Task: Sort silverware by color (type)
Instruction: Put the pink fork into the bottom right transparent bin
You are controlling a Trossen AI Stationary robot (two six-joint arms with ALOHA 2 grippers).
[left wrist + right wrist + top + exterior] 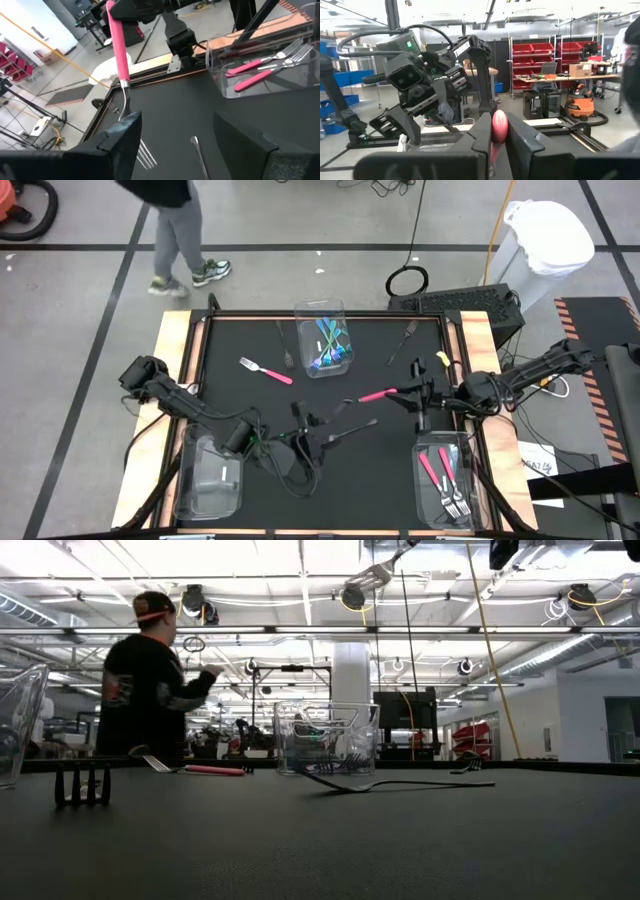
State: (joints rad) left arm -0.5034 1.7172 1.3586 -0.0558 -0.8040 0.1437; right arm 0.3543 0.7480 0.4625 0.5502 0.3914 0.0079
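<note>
My right gripper [412, 393] hangs over the table's right half, shut on a pink-handled fork [375, 394] whose silver head points at my left gripper [312, 432]. My left gripper stands open above the table's middle. The fork's head [125, 102] ends just behind one of its fingers [122, 137]. On the table lie another pink fork [265, 370], a dark fork [352, 426] and more dark silverware [402, 340]. Teal-handled pieces stand in the far bin [325, 345], and pink forks lie in the near right bin [445, 480]. My right gripper pinches the pink handle near its free end [499, 127] between its two fingers, coming level from the table's right. The fork sticks out past the fingertips toward the table's left, head a little lower, lifted clear. My left gripper: whether its finger touches the fork's head, I cannot tell.
A clear bin [210, 475] stands at the near left corner. A person [170, 220] walks on the floor beyond the far edge. A small yellow piece [442, 362] lies near the right edge. The table's near middle [350, 490] is bare black mat.
</note>
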